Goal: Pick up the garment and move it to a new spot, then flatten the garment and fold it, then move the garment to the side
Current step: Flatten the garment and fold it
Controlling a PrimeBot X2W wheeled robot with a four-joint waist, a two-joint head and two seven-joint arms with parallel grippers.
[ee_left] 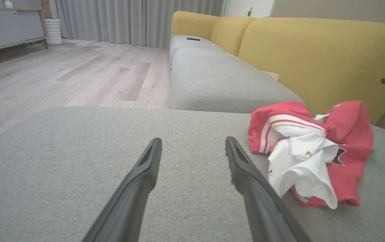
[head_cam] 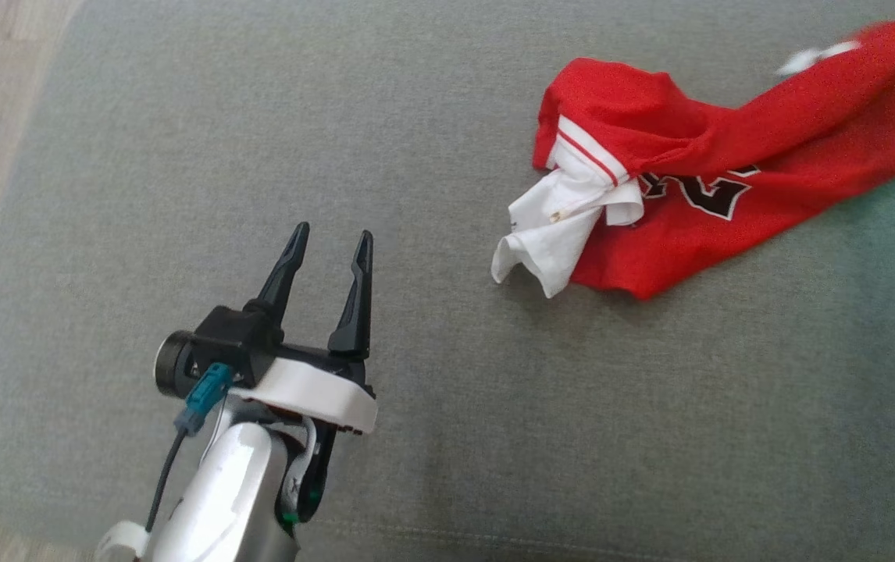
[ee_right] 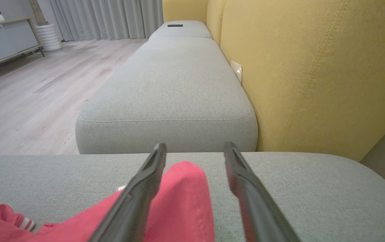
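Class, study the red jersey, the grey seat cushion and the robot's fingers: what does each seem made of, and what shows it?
Red jersey: thin soft cloth, matte; it crumples into loose folds.
Grey seat cushion: woven upholstery fabric, matte; fine weave and a stitched seam show.
Fingers: probably hard moulded plastic, dark with slight sheen; rigid, sharp-edged.

You'll see your left gripper (head_cam: 335, 231) as two long, black, tapering fingers (head_cam: 283, 275) on a black block with a white curved plate (head_cam: 315, 390), and a teal plug (head_cam: 208, 394) feeding a dark cable (head_cam: 160, 488) beside the glossy silver-white forearm (head_cam: 221, 492).
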